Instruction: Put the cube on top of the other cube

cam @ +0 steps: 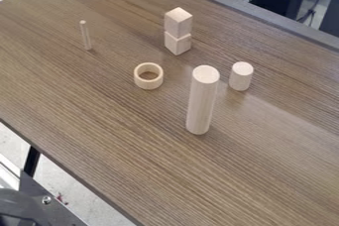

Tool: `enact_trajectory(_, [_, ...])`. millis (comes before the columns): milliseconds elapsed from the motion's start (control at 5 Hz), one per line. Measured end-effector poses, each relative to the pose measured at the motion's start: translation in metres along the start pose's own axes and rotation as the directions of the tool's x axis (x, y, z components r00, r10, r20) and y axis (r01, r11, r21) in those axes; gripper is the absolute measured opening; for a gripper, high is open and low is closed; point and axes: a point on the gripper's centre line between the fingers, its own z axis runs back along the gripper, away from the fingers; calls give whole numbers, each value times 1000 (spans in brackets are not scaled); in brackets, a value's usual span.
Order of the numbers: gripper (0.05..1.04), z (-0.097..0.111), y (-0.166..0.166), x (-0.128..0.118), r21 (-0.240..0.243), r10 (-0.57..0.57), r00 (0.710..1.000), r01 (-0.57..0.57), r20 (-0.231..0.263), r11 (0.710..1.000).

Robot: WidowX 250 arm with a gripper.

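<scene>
Two pale wooden cubes stand stacked toward the back of the brown table. The upper cube (178,22) rests on the lower cube (177,43), and their sides are roughly in line.
A tall wooden cylinder (202,100) stands upright in front of the stack, with a short cylinder (241,76) to its right. Left of the tall one is a wooden ring (148,82); a thin peg (86,35) stands farther left. The brown table (99,136) has its near edge at lower left.
</scene>
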Motion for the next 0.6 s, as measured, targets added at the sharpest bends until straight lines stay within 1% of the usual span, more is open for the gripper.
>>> enact_trajectory(200, [530,-6,-19,13,14,-67,998,67,-22,998])
enact_trajectory(400, [530,-9,-26,18,22,-95,995,96,-27,995])
enact_trajectory(600, [530,-16,-34,22,29,-121,992,122,-38,992])
